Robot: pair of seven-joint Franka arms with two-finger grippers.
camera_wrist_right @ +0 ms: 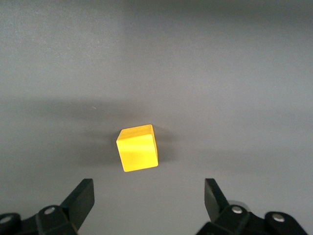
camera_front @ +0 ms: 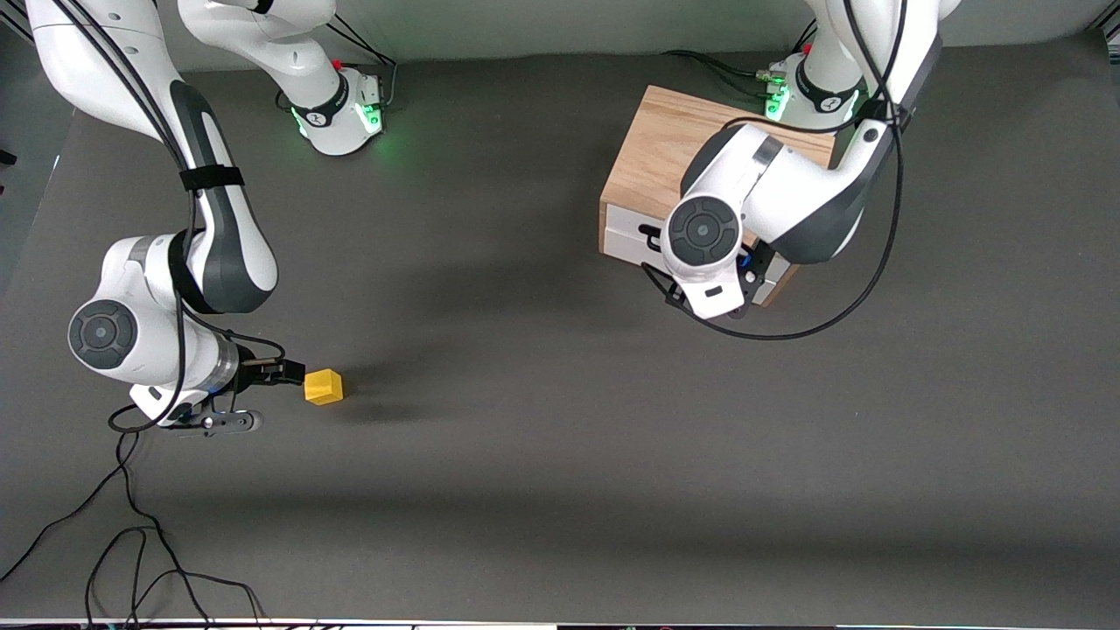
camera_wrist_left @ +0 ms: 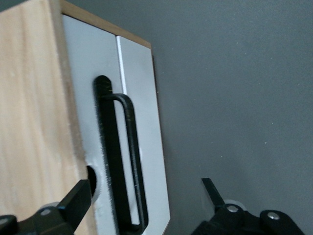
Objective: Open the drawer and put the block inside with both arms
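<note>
The block [camera_wrist_right: 138, 148], small, rigid and likely light, sits near the counter's [camera_front: 560, 490] right-arm end; the right pincer [camera_wrist_right: 146, 196], spread apart, should clamp its flat sides, while the left pincer [camera_wrist_left: 146, 196], also apart, hovers at the drawer's [camera_wrist_left: 142, 147] stiff bar handle [camera_wrist_left: 128, 161].

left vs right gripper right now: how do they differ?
Left gripper hangs at the white-fronted drawer, fingers spread either side of its black bar handle; right gripper hangs by the small yellow block on the dark grey table. Left faces fixed furniture, right a loose cube. Shared: both open, holding nothing.
</note>
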